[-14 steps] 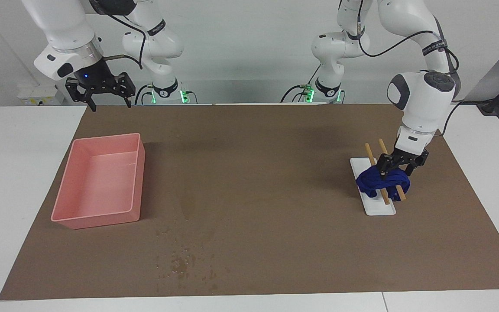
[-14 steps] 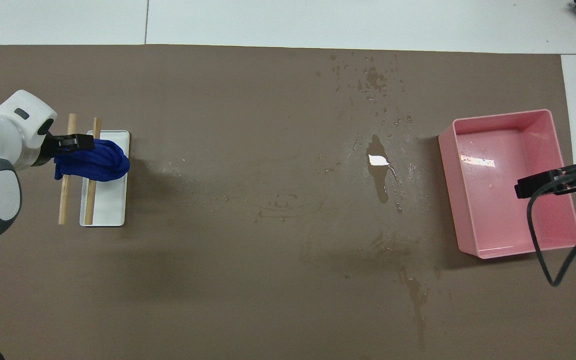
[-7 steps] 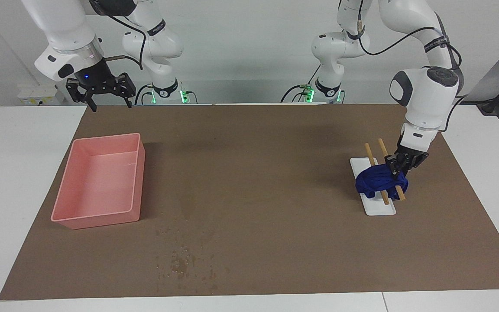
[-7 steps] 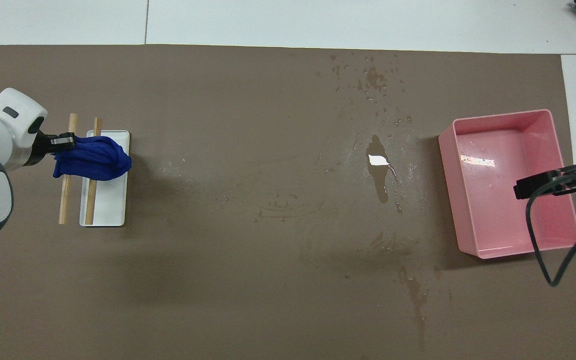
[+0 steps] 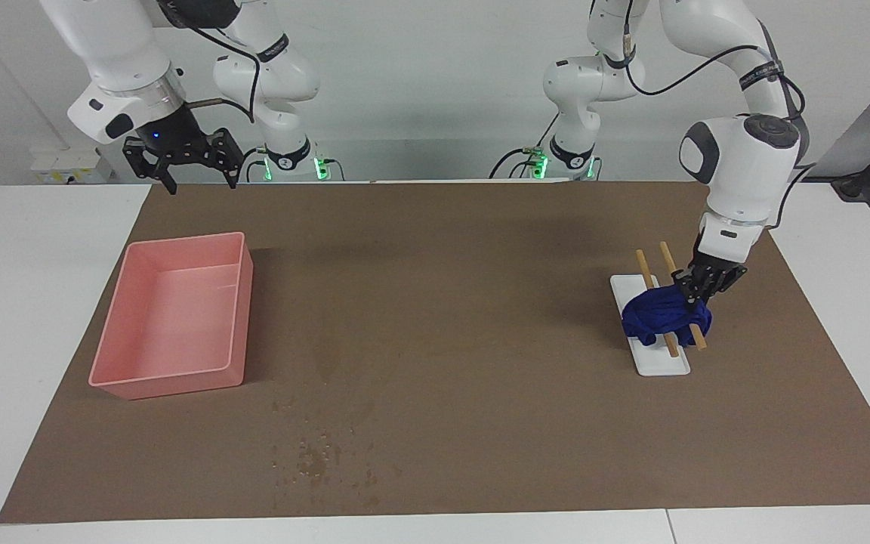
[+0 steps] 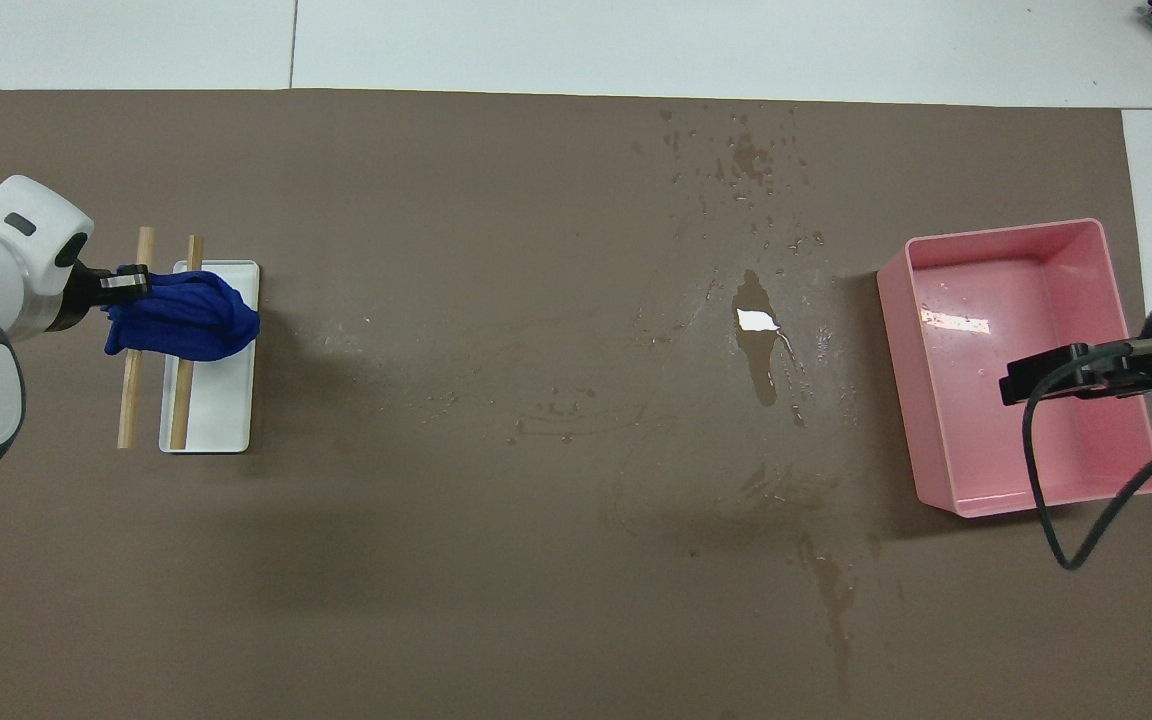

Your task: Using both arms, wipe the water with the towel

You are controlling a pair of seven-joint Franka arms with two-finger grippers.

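Pink tray, white rack (two wooden sticks) on brown mat

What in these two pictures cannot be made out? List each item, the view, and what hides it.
- Overhead view: the part of the white rack and its wooden sticks under the towel is covered by the cloth.
- Overhead view: the right end effector shows only as a dark bar over the pink tray; its height above it cannot be read.
- Facing view: the left end effector is sunk in the towel folds, fingertips unseen.
- Facing view: the water has no clear outline.
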